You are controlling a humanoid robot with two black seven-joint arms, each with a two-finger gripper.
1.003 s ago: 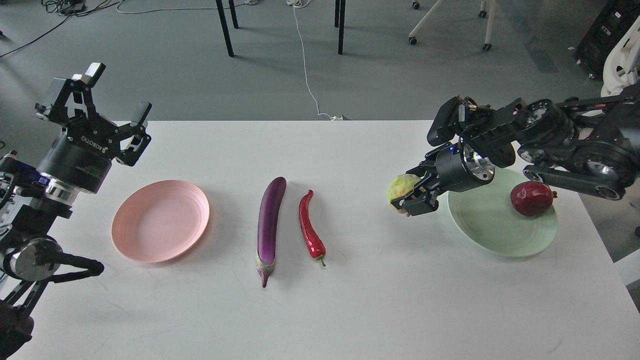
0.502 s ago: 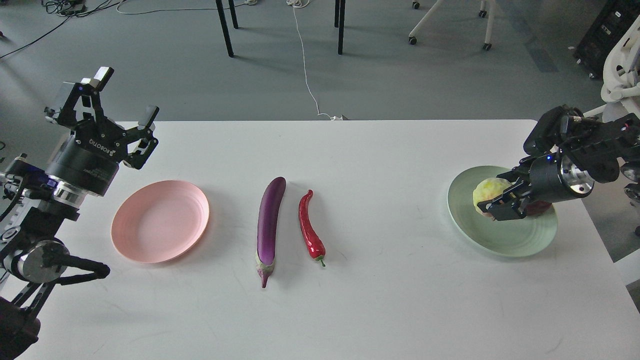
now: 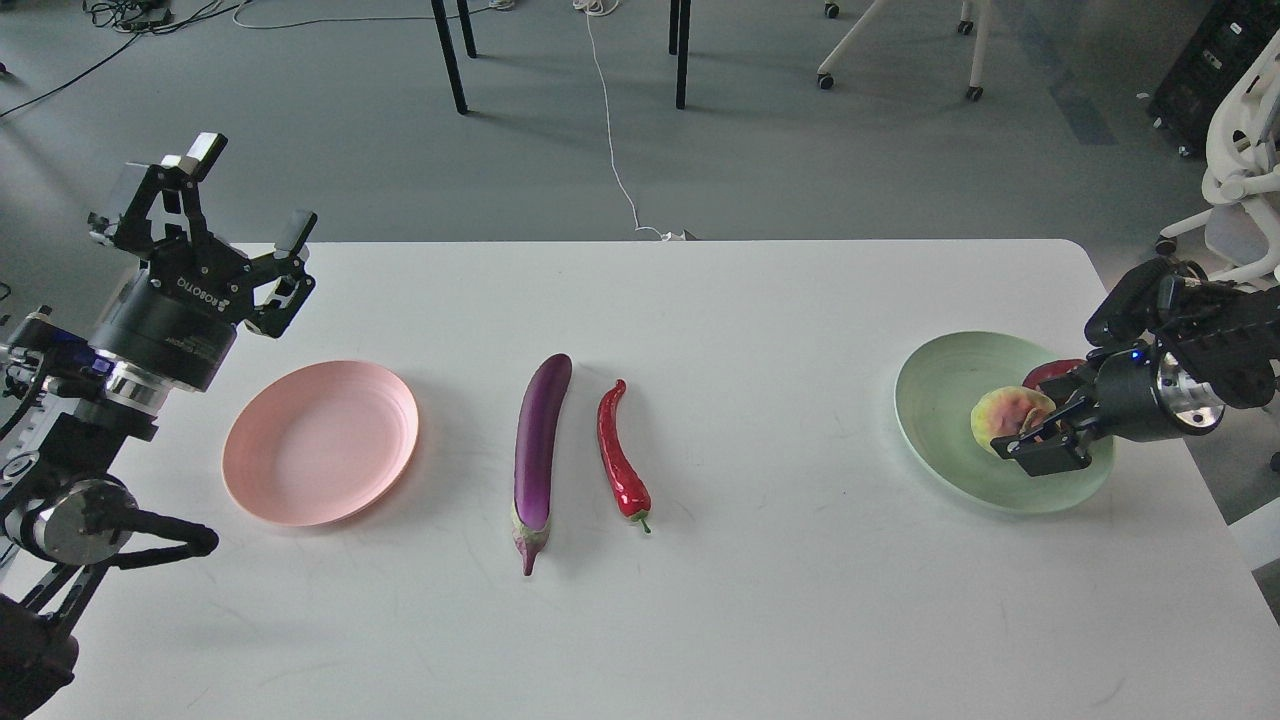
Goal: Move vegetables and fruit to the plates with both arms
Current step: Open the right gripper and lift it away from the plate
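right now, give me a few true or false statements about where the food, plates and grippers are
1. The pink plate holds nothing. True.
2. The eggplant lies on the green plate. False: it lies on the table, beside the chili pepper.
3. The yellow-green fruit is over the green plate. True.
4. The left gripper grips the chili pepper. False: it is open and holds nothing.
5. The pomegranate sits on the pink plate. False: it is on the green plate.

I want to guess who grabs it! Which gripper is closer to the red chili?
Left, but only slightly. The left gripper hovers beyond the pink plate, left of the red chili. The right gripper is over the green plate, far right.
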